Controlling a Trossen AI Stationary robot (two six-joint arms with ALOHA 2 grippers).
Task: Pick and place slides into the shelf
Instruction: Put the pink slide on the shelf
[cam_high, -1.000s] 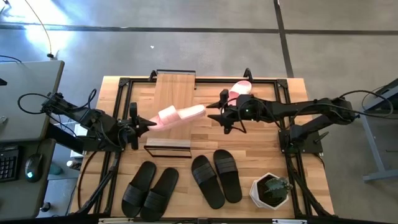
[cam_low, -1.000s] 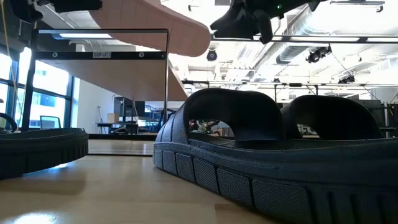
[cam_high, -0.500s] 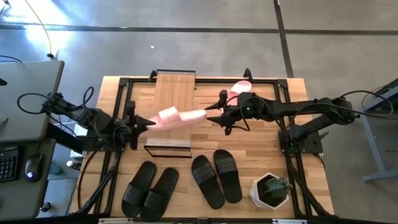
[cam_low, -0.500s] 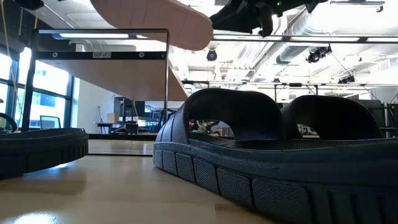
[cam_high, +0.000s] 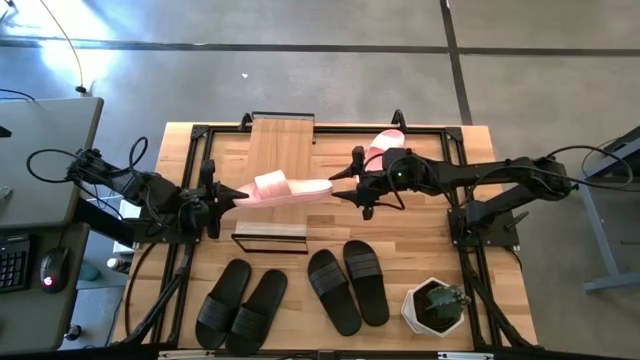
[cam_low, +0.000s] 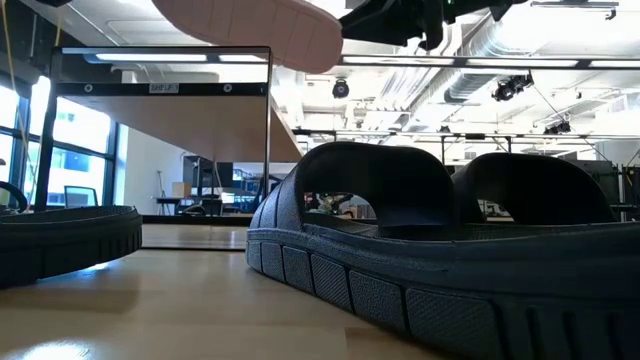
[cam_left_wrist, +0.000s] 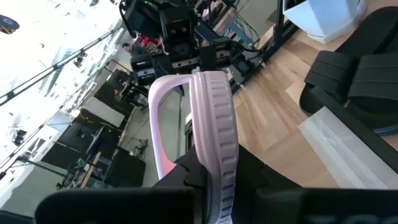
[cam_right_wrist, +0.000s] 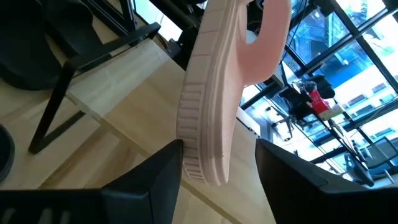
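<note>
Right now a pale pink slide (cam_high: 290, 187) hangs in the air over the table (cam_high: 420, 215), held level between the two arms, above the shelf (cam_high: 278, 150). Left gripper (cam_high: 225, 196) is clamped narrow on its toe end; left wrist view shows the pink sole edge (cam_left_wrist: 214, 143) pinched between its dark fingers. Right gripper (cam_high: 345, 183) is at the heel end, jaws wide, one finger (cam_right_wrist: 146, 177) on each side of the sole, not clearly touching it. Second pink slide (cam_high: 385, 143) lies on the table behind the right arm, partly hidden by it. Shelf stands at the table's back middle, plank top bare. Black slides: one pair (cam_high: 240, 300) front left, one pair (cam_high: 348, 285) front centre, all flat on the table. White potted plant (cam_high: 436, 305) sits front right, near the centre pair. Low view: black slide (cam_low: 420, 250) fills the foreground, pink sole (cam_low: 255, 25) up top.
</note>
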